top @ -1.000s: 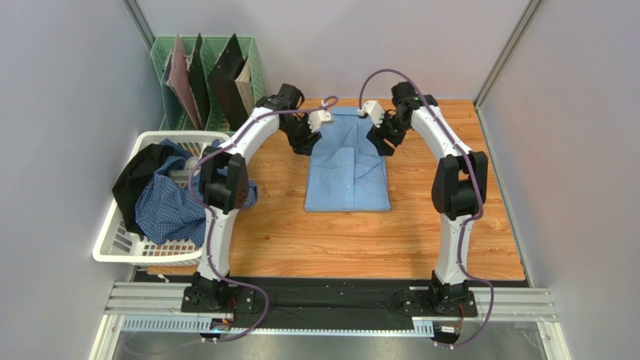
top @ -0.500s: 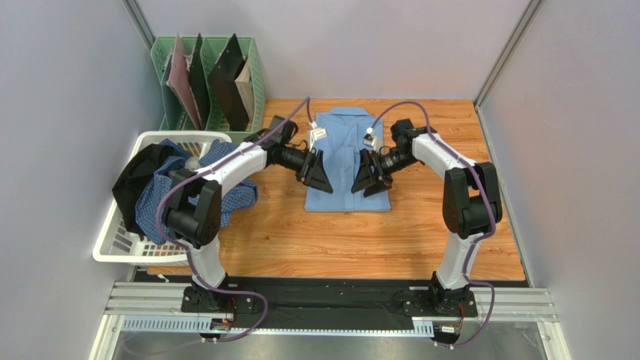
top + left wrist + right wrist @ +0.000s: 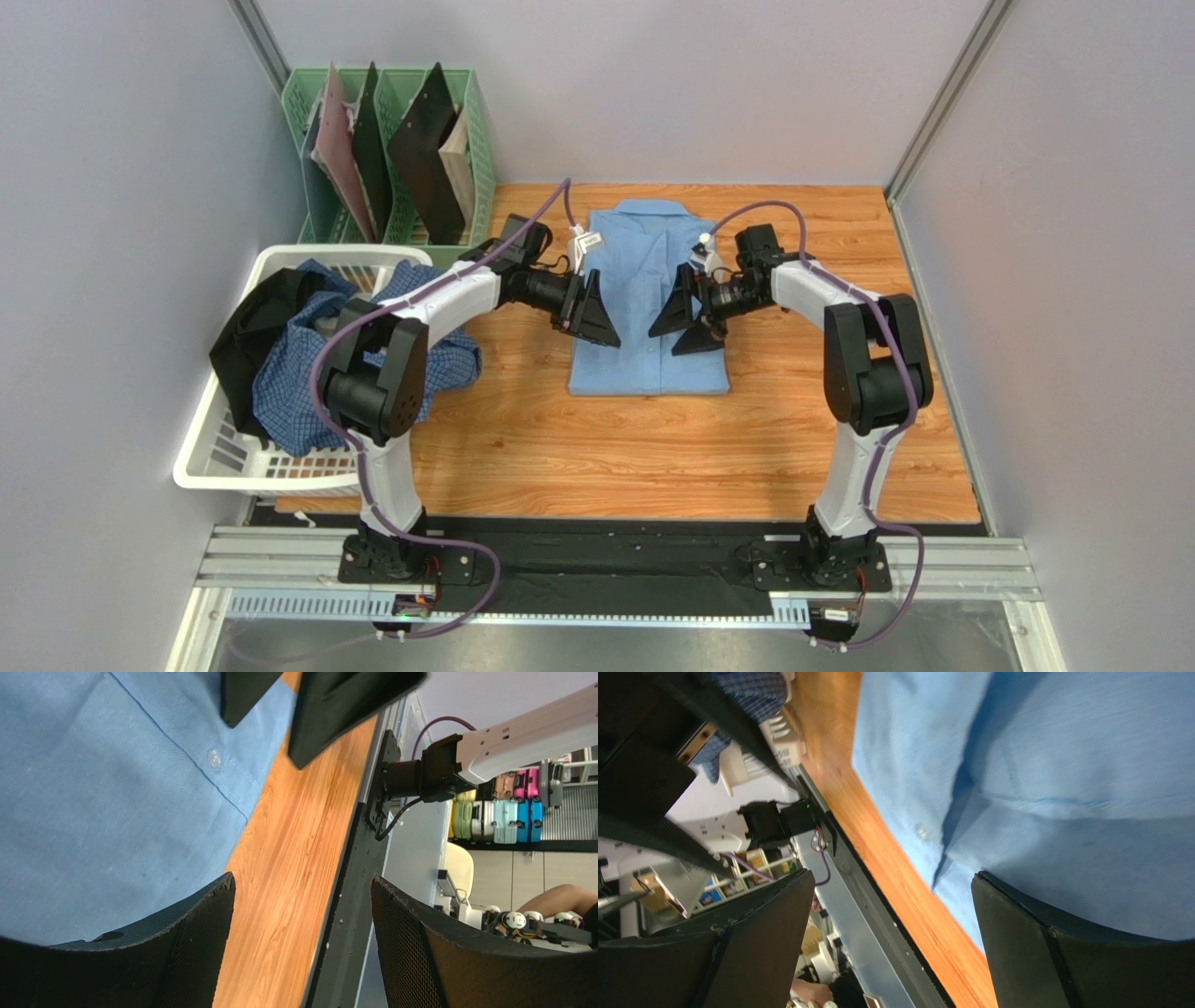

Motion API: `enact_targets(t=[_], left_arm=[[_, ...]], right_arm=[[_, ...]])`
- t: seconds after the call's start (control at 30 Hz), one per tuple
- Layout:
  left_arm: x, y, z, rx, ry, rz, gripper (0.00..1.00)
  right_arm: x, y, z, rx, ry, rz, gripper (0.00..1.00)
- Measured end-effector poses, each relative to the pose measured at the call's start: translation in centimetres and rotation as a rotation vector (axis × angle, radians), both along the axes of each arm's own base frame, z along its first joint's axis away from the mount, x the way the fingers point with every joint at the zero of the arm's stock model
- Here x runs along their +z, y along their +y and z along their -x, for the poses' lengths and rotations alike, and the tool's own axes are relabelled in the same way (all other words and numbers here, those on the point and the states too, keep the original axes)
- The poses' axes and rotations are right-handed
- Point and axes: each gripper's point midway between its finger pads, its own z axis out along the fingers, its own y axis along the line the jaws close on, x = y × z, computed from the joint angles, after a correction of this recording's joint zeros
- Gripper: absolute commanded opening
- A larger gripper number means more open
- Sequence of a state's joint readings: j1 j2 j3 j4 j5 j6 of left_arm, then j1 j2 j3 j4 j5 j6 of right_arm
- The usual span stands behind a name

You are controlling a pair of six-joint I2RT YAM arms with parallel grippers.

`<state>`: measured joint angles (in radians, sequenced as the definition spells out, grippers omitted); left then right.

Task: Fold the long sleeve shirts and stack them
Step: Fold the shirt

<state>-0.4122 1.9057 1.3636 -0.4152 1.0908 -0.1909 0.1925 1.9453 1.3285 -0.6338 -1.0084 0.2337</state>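
A plain light blue shirt [image 3: 643, 287] lies folded, collar at the far end, on the wooden table [image 3: 631, 448]. It also shows in the left wrist view [image 3: 105, 798] and the right wrist view [image 3: 1074, 777]. A blue-and-white checked shirt [image 3: 316, 378] lies heaped in the white basket [image 3: 211, 469] at the left. My left gripper [image 3: 595, 314] is open and empty above the folded shirt's left edge. My right gripper [image 3: 682, 319] is open and empty above its right side. The two grippers face each other across the shirt.
A dark garment [image 3: 260, 329] hangs over the basket's left rim. A green file rack [image 3: 393, 133] with dark folders stands at the back left. Grey walls close in the left, right and back. The black base rail [image 3: 617, 553] runs along the near edge.
Both grippers came down from the shirt's collar end toward its middle and turned to face each other. Over the last half second they lifted slightly. The shirt has not moved.
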Motion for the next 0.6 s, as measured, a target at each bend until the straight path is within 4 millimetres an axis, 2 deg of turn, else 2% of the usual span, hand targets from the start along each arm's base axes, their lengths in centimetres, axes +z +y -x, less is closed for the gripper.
enact_targets(t=[0.2, 0.43, 0.6], left_arm=[[0.5, 0.0, -0.4, 0.0, -0.021, 0.005, 0.77], [-0.4, 0.4, -0.9, 0.012, 0.006, -0.01, 0.77], [-0.6, 0.7, -1.7, 0.024, 0.011, -0.015, 0.78]], right_arm=[[-2.9, -0.3, -1.5, -0.103, 0.07, 0.028, 0.91], [-4.4, -0.1, -4.4, -0.197, 0.081, 0.019, 0.92], [-4.6, -0.3, -6.0, -0.251, 0.077, 0.004, 0.91]])
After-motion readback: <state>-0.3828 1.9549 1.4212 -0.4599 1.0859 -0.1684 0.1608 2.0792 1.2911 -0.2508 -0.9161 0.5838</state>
